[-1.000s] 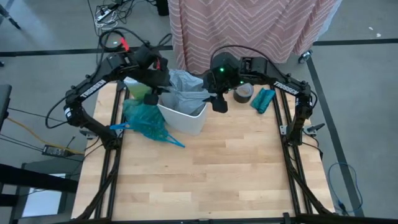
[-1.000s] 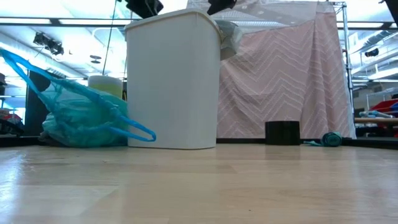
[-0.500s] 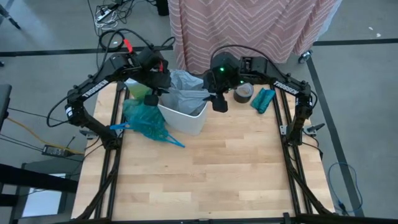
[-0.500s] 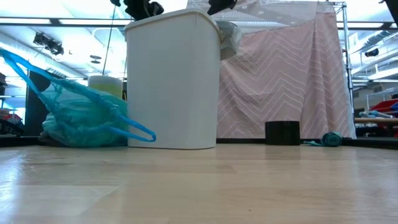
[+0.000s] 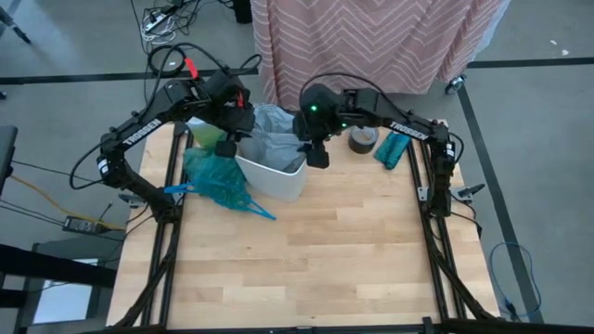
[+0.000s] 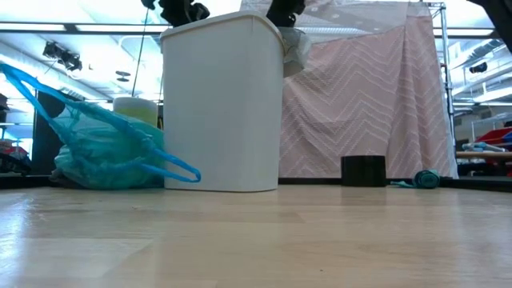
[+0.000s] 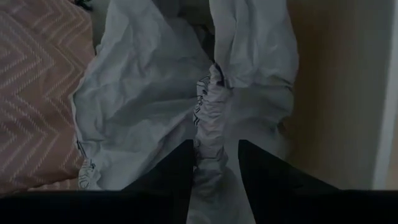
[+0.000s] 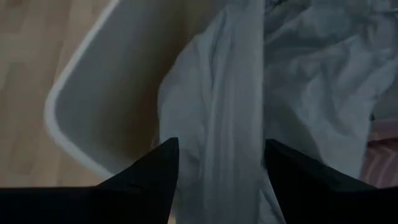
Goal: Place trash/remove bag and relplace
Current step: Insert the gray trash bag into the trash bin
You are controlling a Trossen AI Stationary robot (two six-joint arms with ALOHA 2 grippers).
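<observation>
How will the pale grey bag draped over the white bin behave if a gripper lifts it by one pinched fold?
The grey bag looks thin and creased, so it should hang limp. It bunches between the left gripper fingers, probably slippery. It seems light, so the white bin should stay put.

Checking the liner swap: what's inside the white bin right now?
A pale grey plastic bag lies crumpled in the white bin, a bunched fold pinched by the left pincer. Whatever lies beneath the bag is covered.
</observation>
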